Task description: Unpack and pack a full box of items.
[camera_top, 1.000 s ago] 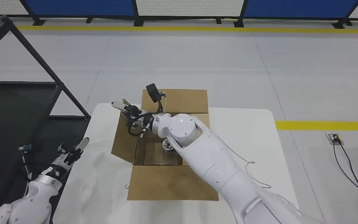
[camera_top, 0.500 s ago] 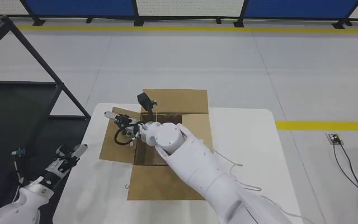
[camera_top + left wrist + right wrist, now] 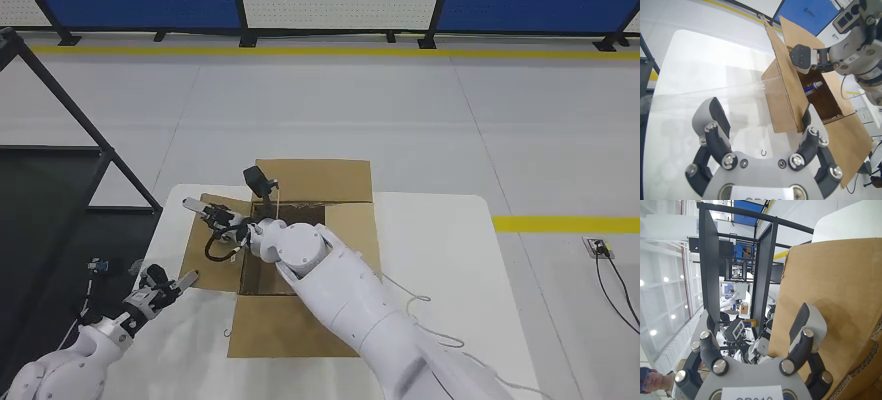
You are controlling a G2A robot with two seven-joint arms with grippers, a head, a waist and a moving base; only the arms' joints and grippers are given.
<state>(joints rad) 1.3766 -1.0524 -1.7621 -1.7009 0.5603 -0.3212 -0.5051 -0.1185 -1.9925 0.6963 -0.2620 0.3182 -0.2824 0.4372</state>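
An open cardboard box (image 3: 300,325) stands mid-table with its flaps spread. Its left flap (image 3: 212,265) stands tilted outward. My right gripper (image 3: 208,212) is open and straddles that flap's far edge; one fingertip (image 3: 806,321) rests against the cardboard (image 3: 838,291), the other is off its edge. In the left wrist view that pad (image 3: 800,58) shows on the flap's (image 3: 785,91) inner side. My left gripper (image 3: 165,290) is open low over the table, and the flap's near corner reaches one finger (image 3: 806,117). A blue spray can (image 3: 813,86) lies inside the box.
A black metal rack (image 3: 70,130) stands left of the white table (image 3: 440,260). A small C-shaped hook (image 3: 763,152) lies on the table in front of the left gripper. A thin cable (image 3: 420,290) trails from the right arm over the table.
The right gripper swung left and pushed the left flap outward, then held. The left gripper came in from the table's left edge toward the flap's near corner.
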